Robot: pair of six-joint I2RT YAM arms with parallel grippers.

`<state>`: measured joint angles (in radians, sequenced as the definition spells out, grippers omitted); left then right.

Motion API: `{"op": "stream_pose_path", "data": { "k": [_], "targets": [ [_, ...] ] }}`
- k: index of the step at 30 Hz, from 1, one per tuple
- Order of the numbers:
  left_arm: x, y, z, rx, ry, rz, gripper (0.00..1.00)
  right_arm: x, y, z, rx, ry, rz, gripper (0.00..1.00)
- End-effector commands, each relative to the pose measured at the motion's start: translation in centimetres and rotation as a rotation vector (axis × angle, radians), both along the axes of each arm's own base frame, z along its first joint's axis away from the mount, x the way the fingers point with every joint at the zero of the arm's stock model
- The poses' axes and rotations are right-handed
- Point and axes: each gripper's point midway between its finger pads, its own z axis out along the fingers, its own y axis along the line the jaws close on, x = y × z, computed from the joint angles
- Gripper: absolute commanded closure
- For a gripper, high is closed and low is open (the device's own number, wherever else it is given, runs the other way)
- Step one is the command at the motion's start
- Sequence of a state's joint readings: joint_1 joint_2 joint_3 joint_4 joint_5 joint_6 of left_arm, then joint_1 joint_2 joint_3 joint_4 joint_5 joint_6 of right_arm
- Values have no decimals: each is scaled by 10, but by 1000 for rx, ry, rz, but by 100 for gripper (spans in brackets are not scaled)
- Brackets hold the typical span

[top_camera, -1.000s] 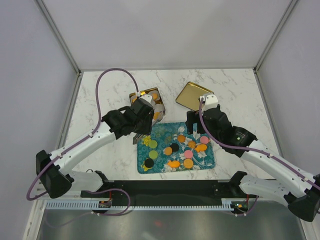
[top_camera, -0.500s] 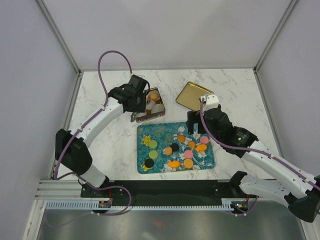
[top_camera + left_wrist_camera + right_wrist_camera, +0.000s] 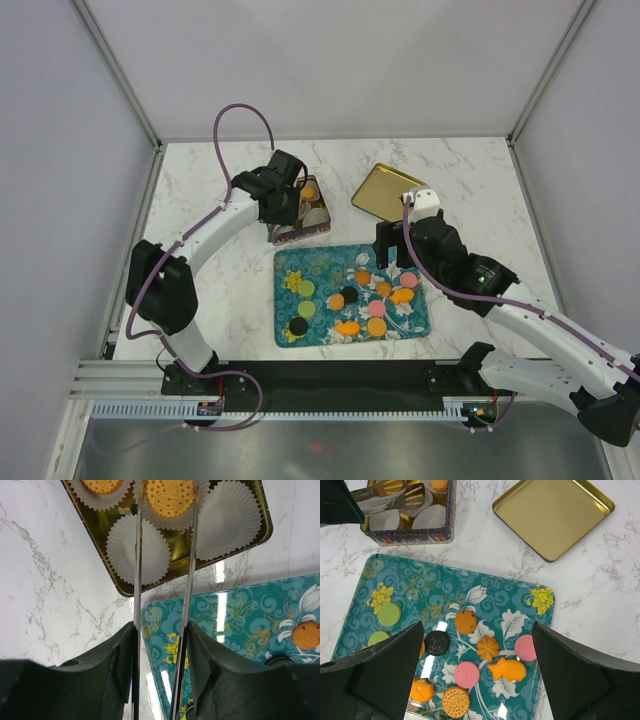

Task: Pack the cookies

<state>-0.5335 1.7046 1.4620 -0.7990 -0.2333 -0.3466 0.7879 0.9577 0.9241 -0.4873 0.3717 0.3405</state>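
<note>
1. Left fingers (image 3: 120,675) are clamped on the shanks of metal tongs (image 3: 137,580). Both blades run forward from between the pads, roughly parallel, with a gap between them.
2. The tong tips reach into the gold tin (image 3: 264,527) and flank one cookie (image 3: 170,497) lying in a paper cup. Cannot tell whether the tips press it or only stand beside it.
3. Right fingers (image 3: 380,675) are spread wide with nothing between them, hovering over the far-right part of the teal tray (image 3: 420,587).
4. Edges: the tin's near wall stands just past the tray's far-left corner. A thin strip of marble counter (image 3: 470,180) lies between them, so they do not touch. The tin sits skewed to the tray's edge.
5. The gold lid (image 3: 552,515) lies flat, inside up, past the tray's far-right corner. It is apart from the tray and well apart from the tin, with bare counter between tin and lid.
6. Room: there is open counter left of the tray, right of it, and behind tin and lid up to the back wall.
7. Tin contents: white fluted paper cups (image 3: 140,547). The two nearer cups are empty. At least two farther ones hold a cookie each.
8. Cookies (image 3: 465,621) on the tray are small flat pieces lying singly, mostly in its right half.
   - Two are green at the left, two black, two pink, and the rest orange.
   - One orange piece is fish-shaped and one flower-shaped.
   - The one between the tong tips is pale orange with a dotted embossed face.
</note>
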Motion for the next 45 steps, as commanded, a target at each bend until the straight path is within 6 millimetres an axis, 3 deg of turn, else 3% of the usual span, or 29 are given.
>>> {"op": "stream_pose_path", "data": {
  "k": [1, 13, 18, 24, 25, 27, 32, 33, 37, 43, 45],
  "targets": [
    [19, -6, 19, -14, -77, -25, 50, 1, -2, 9, 20, -22, -10, 2],
    [21, -5, 27, -15, -97, -27, 43, -1, -1, 10, 29, -21, -3, 2],
    [12, -8, 46, -58, -131, -44, 43, 0, -1, 10, 28, -18, -4, 2],
    [-32, -21, 76, -119, -177, -117, 44, 2, -2, 11, 22, -23, -15, 2],
    [-43, -21, 70, -118, -162, -128, 44, 3, -2, 11, 20, -23, -18, 2],
    [-65, -29, 78, -141, -181, -168, 44, 5, -2, 9, 11, -20, -24, 2],
    [-114, -34, 59, -134, -151, -275, 44, 8, 2, 5, 4, -7, -20, 2],
    [-133, -30, 57, -176, -106, -202, 44, 8, 2, 5, 5, -7, -20, 2],
    [-164, -16, 34, -166, -53, -170, 44, 9, 3, 6, 13, -10, -21, 2],
    [-198, -17, 13, -159, 4, -175, 42, 9, 6, 2, 11, -2, -14, 2],
    [-200, -15, 7, -140, 11, -166, 42, 10, 7, 2, 12, -2, -12, 2]
  ]
}}
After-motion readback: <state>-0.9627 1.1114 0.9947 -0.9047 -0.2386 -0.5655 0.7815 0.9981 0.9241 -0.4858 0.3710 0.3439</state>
